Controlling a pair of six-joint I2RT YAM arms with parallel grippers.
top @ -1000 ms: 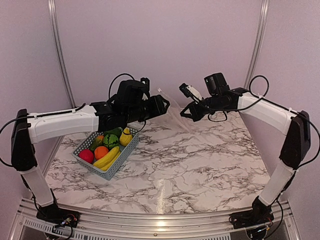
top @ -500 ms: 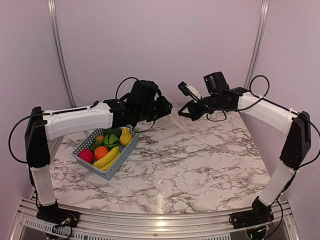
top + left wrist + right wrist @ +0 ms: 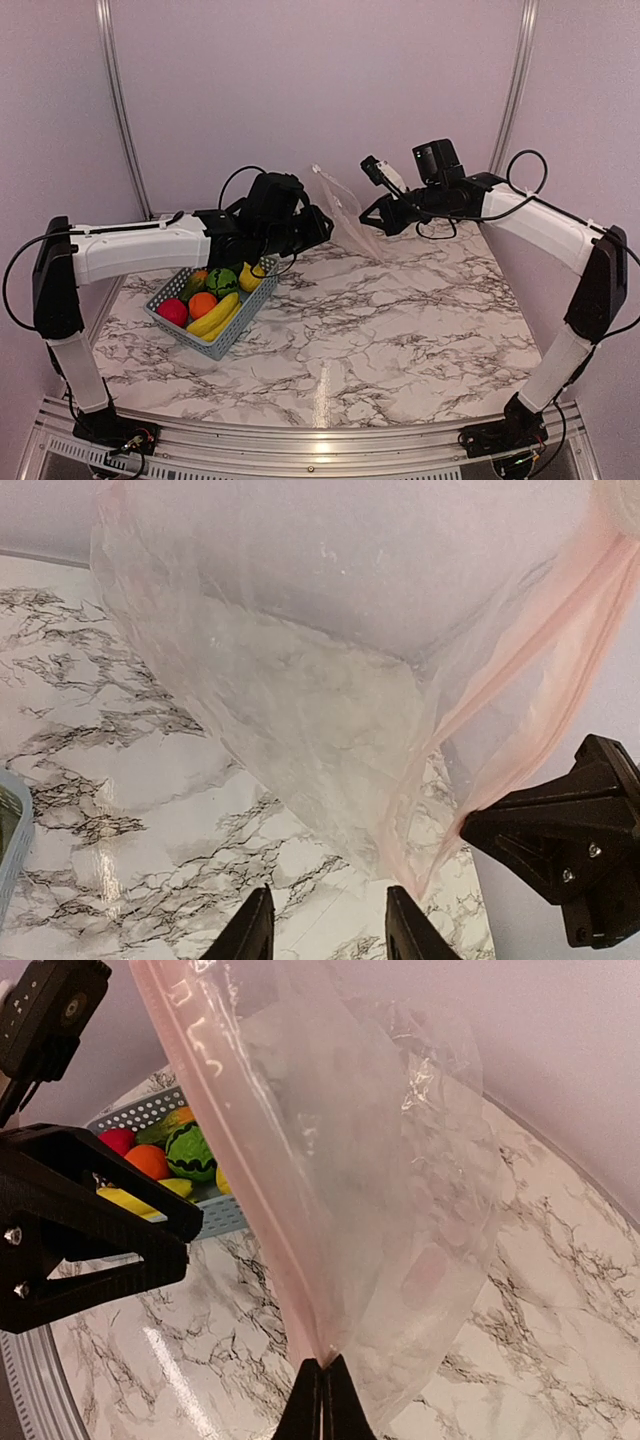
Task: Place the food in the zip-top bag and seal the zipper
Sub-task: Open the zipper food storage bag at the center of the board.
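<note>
Right end effector (image 3: 322, 1368), clamped on the zipper (image 3: 225, 1130), has hoisted the zip-top bag (image 3: 346, 205) higher above the table (image 3: 400, 320). Left end effector (image 3: 325, 925), at the bag's 9 o'clock, is open and empty. It is likely free to take the mouth.

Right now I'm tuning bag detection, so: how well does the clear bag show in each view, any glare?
Top external: the zip-top bag nearly vanishes against the pale wall; glare streak on the table. Left wrist: sharp, pink zipper plain. Right wrist: sharp, small highlights on crinkles.

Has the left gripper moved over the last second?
Yes. The left gripper has moved slightly down.
</note>
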